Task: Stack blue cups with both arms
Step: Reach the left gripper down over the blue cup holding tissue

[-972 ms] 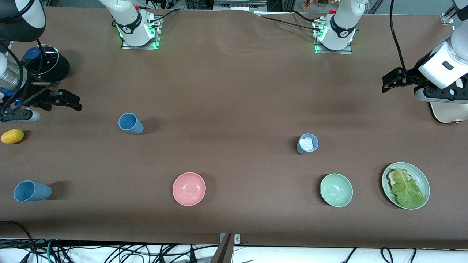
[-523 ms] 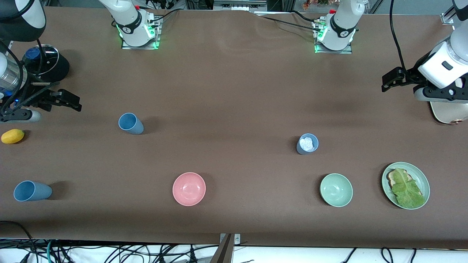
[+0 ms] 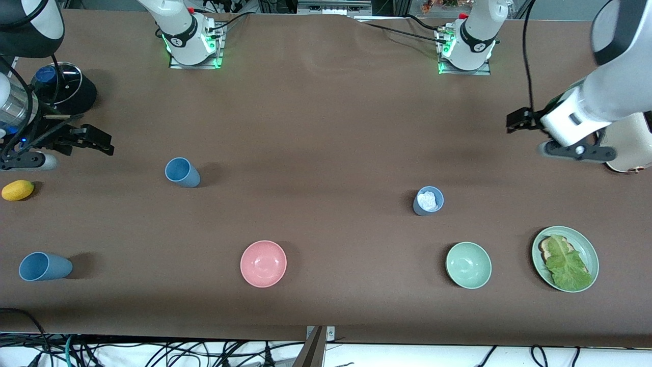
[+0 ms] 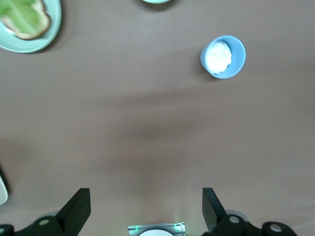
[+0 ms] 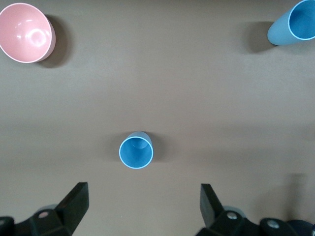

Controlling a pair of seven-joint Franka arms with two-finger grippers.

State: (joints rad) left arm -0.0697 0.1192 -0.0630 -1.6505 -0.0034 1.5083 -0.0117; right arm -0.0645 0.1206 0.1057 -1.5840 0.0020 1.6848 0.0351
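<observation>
A bright blue cup (image 3: 182, 172) stands toward the right arm's end of the table and also shows in the right wrist view (image 5: 136, 150). A second blue cup (image 3: 45, 266) stands nearer the front camera, close to the table's end (image 5: 293, 22). A greyer blue cup (image 3: 428, 200) holds something white and shows in the left wrist view (image 4: 223, 56). My right gripper (image 3: 89, 140) is open and empty over bare table beside the first cup (image 5: 142, 206). My left gripper (image 3: 518, 122) is open and empty over bare table at the left arm's end (image 4: 145, 209).
A pink bowl (image 3: 263, 263) and a mint-green bowl (image 3: 468, 265) sit near the front edge. A green plate (image 3: 591, 250) with toast and lettuce is beside the mint bowl. A yellow fruit (image 3: 17, 190) and a black round stand (image 3: 81, 94) are by the right gripper.
My left arm has swung toward the middle of the table, carrying its open gripper with it. The right arm and all the cups have not moved.
</observation>
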